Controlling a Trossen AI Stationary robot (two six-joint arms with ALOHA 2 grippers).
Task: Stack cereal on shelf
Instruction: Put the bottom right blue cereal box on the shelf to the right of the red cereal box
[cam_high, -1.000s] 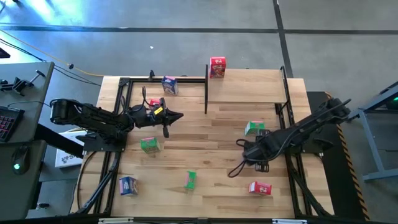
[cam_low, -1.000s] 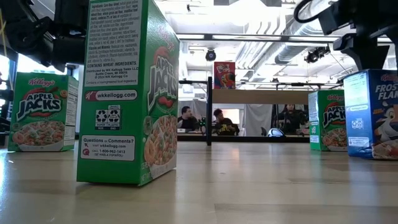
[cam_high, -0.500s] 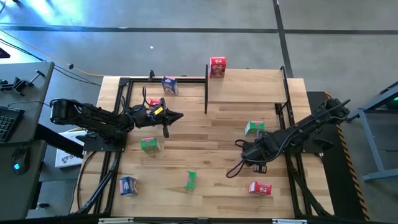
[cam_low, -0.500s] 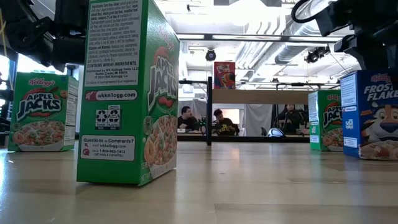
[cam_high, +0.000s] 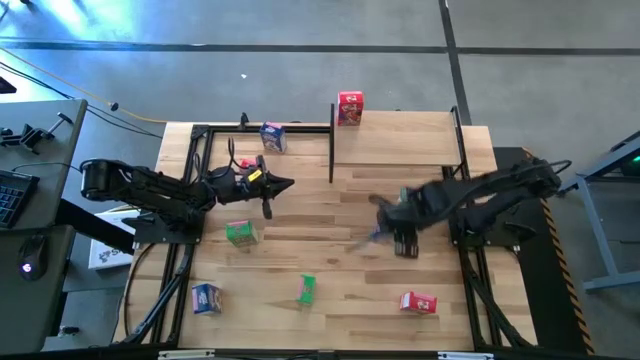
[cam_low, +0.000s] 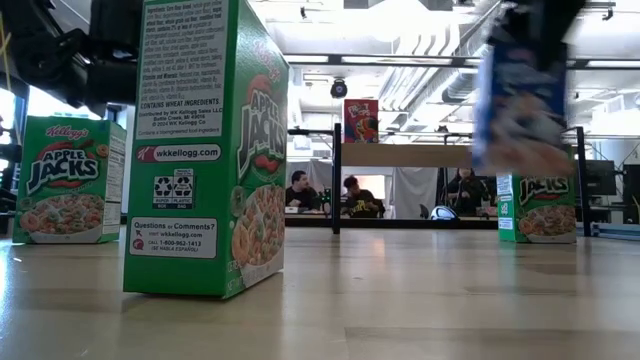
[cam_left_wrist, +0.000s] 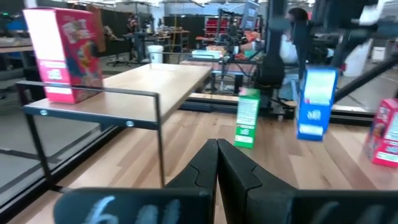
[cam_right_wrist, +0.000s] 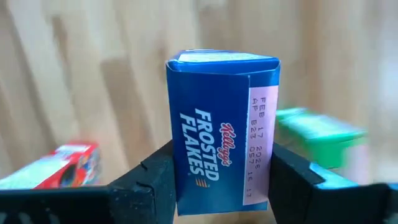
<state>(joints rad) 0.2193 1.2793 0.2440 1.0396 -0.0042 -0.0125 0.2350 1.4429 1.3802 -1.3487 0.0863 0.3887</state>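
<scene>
My right gripper (cam_right_wrist: 221, 171) is shut on a blue Frosted Flakes cereal box (cam_right_wrist: 221, 134), which shows blurred above the table in the low view (cam_low: 520, 100) and well in front of the shelf in the high view (cam_high: 385, 222). The shelf (cam_high: 400, 140) stands at the table's far side, with one red box (cam_high: 350, 108) upright on its far left corner. My left gripper (cam_high: 272, 186) hangs shut over the table's left part, holding nothing. Other boxes stand on the table: green, green (cam_high: 240, 233), green (cam_high: 306, 288), blue (cam_high: 206, 297), blue (cam_high: 272, 136), red (cam_high: 418, 302), red. My right gripper pinches the blue box between its two fingers (cam_right_wrist: 155, 180), one on each broad face, high on the box. The top end with the date print (cam_right_wrist: 260, 143) faces the wrist camera. The box is lifted clear of the table, roughly upright in the low view.
A green box (cam_low: 540, 205) stands on the table below and behind the lifted blue one, in front of the shelf. A large-looking green box (cam_low: 205, 150) stands close to the low camera. Black frame rails (cam_high: 195, 200) run along the table's left and right sides. People sit in the room beyond.
My right gripper has risen and swung toward the table's far edge and the shelf, carrying the blue box. The box stood on the table a second ago and now hangs clear above it. My left arm has kept still.
</scene>
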